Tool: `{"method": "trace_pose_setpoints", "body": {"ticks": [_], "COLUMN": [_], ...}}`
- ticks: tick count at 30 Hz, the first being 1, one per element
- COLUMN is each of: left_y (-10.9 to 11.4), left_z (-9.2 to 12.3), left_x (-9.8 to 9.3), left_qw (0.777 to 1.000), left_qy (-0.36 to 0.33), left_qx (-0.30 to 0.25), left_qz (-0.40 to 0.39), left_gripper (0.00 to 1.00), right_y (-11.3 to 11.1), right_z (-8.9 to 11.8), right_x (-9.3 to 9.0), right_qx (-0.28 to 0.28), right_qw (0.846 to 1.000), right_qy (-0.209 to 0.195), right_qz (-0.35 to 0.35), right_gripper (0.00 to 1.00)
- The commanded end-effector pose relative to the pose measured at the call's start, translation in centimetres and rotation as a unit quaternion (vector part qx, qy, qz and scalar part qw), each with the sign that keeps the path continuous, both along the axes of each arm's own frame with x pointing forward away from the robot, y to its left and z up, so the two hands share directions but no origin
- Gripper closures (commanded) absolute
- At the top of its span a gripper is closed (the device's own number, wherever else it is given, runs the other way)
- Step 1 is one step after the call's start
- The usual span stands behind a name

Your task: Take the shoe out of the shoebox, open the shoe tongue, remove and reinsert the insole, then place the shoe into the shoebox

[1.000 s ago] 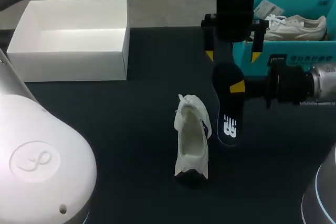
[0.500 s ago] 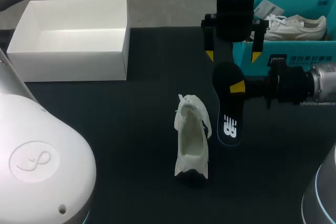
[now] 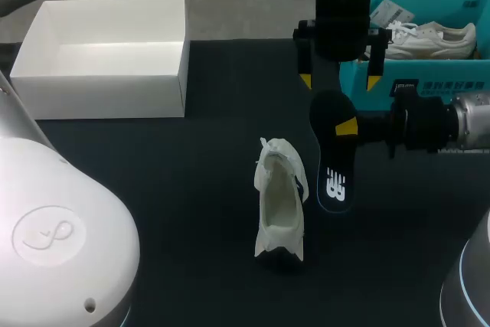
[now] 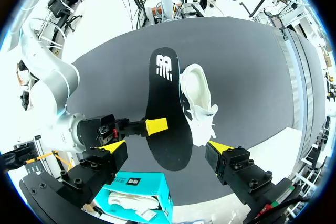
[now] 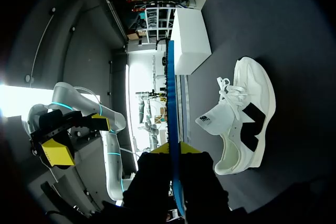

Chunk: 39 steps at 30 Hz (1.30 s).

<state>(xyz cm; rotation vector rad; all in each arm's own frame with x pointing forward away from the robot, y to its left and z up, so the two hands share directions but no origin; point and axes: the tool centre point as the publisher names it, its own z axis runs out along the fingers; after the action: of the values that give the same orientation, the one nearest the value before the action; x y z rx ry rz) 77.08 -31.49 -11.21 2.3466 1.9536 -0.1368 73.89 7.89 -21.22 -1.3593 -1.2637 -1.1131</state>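
The right arm's fingers (image 3: 346,126) are clamped on the toe end of the dark insole (image 3: 331,170), holding it out over the tabletop (image 3: 191,189) just beside the white shoe (image 3: 279,204), which sits with its opening facing up. The left arm's fingers (image 4: 115,146) hang spread apart above that same toe end, gripping nothing. The white shoebox (image 3: 107,74) stands well apart, with nothing in it. With the insole out of the shoe, the removal looks done and reinsertion is the step in hand. Next, the toe end probably has to be tipped into the opening and slid forward, with the shoe likely needing steadying.
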Motion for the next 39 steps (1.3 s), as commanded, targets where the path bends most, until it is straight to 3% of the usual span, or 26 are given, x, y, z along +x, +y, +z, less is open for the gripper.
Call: {"method": "trace_pose_setpoints", "body": {"ticks": [1, 15, 23, 28, 35, 39], "left_y": [0.2, 0.2, 1.5, 2.5, 4.0, 4.6], "left_z": [0.0, 0.0, 0.1, 0.7, 1.3, 2.4], "left_x": [-0.1, -0.1, 0.1, 0.5, 1.0, 0.7], "left_qw": [1.0, 1.0, 0.988, 0.97, 0.922, 0.879], "left_qy": [-0.002, -0.002, -0.049, -0.078, -0.092, 0.007], "left_qx": [-0.001, -0.001, -0.139, -0.221, -0.363, -0.469], "left_qz": [0.0, 0.0, 0.043, 0.067, 0.1, 0.087], "left_gripper": [0.0, 0.0, 0.0, 0.0, 0.0, 0.0], "right_y": [0.1, 0.1, 0.1, 0.1, 0.1, 0.1], "right_z": [0.0, 0.0, 0.0, 0.0, 0.0, 0.0], "right_x": [-0.1, -0.1, -0.1, -0.1, -0.1, -0.1], "right_qx": [0.0, 0.0, 0.0, 0.0, 0.0, 0.0], "right_qw": [1.0, 1.0, 1.0, 1.0, 1.0, 1.0], "right_qy": [0.0, 0.0, 0.0, 0.0, 0.0, 0.0], "right_qz": [-0.001, -0.001, -0.001, -0.001, -0.001, -0.001], "right_gripper": [1.0, 1.0, 1.0, 1.0, 1.0, 1.0]}}
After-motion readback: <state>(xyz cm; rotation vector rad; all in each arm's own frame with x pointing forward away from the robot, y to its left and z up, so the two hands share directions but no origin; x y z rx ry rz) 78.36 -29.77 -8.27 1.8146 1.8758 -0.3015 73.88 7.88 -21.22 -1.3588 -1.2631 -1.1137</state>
